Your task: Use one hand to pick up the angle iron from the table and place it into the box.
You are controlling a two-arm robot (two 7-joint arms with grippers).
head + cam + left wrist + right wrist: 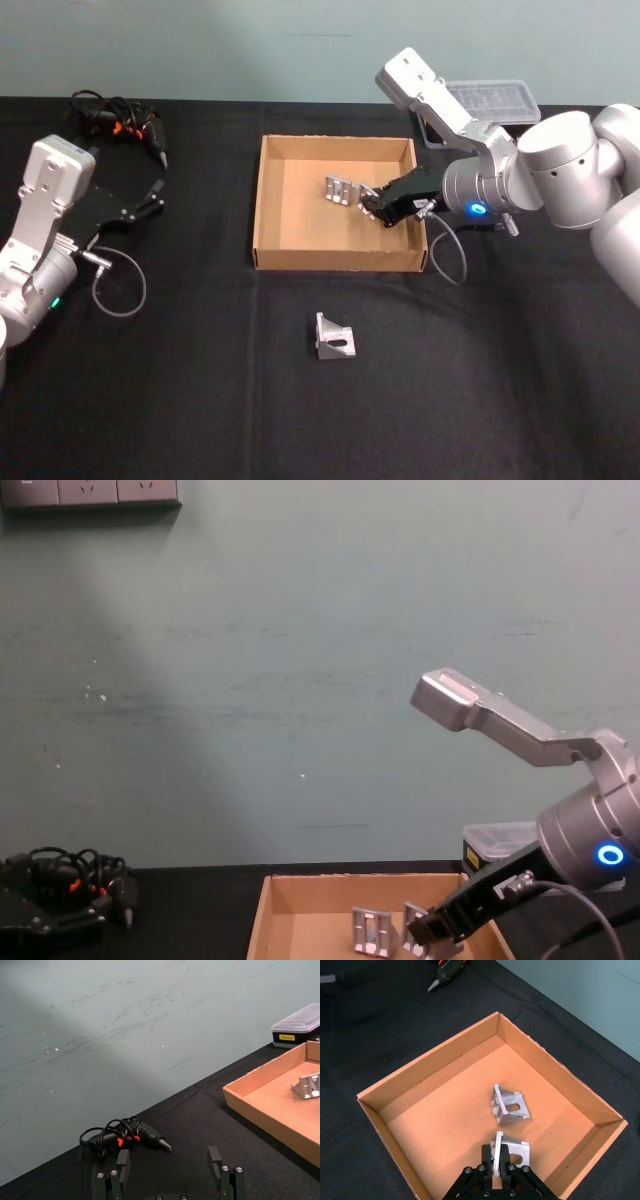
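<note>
the right gripper (497, 1161) clamps an angle iron (516, 1149) low inside the box (425, 1060), by its right wall, likely to drop it clear of the second bracket (507, 1105) there. left gripper (152, 198) idles wide left of the box.

You have the right gripper (428, 935) down in the box (300, 895), fingers clamped on an angle iron (413, 918); the second angle iron (370, 932) stands just beside it.
</note>
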